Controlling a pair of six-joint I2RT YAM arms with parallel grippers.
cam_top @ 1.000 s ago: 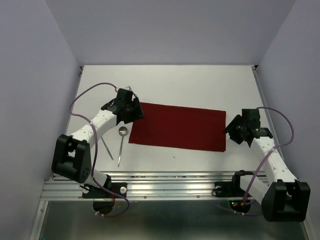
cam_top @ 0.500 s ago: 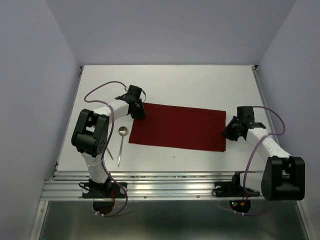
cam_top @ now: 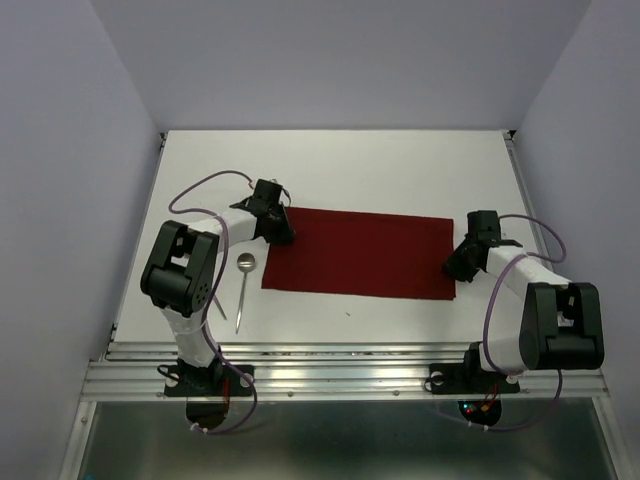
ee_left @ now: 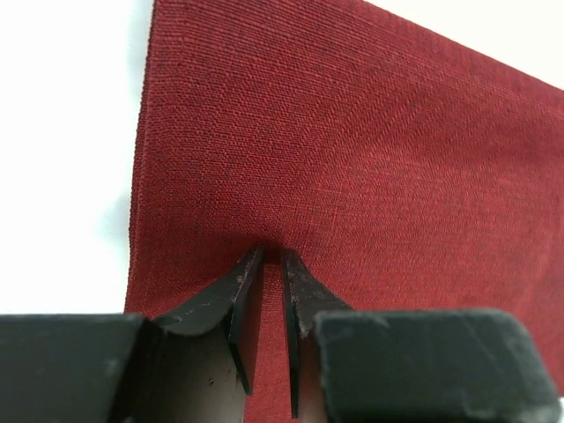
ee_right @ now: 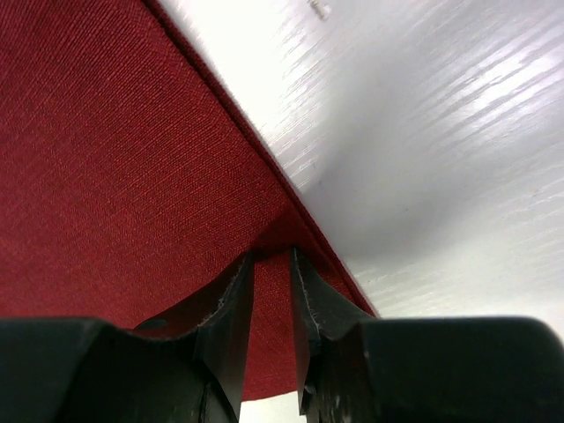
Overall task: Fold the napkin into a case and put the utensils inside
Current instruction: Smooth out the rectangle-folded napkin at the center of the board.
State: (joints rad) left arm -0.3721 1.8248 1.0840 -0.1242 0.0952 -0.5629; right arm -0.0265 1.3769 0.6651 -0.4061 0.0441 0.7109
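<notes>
The dark red napkin (cam_top: 360, 255) lies flat as a wide rectangle on the white table (cam_top: 380, 170). My left gripper (cam_top: 283, 236) is low at the napkin's far left corner. In the left wrist view the left gripper (ee_left: 271, 254) presses its tips on the napkin (ee_left: 352, 132), jaws nearly together with the cloth beneath them. My right gripper (cam_top: 452, 267) is at the napkin's right edge. In the right wrist view the right gripper (ee_right: 272, 254) rests part open on the napkin (ee_right: 106, 159). The spoon (cam_top: 243, 290) lies left of the napkin. The thin utensil (cam_top: 216, 300) is partly hidden behind the left arm.
The utensils lie close to the left arm's base link (cam_top: 180, 275). A metal rail (cam_top: 340, 365) runs along the table's near edge. Lilac walls close in the left, right and back sides.
Both arms have dropped low and reached onto the napkin's ends. The napkin has shifted slightly to the right. The utensils have not moved.
</notes>
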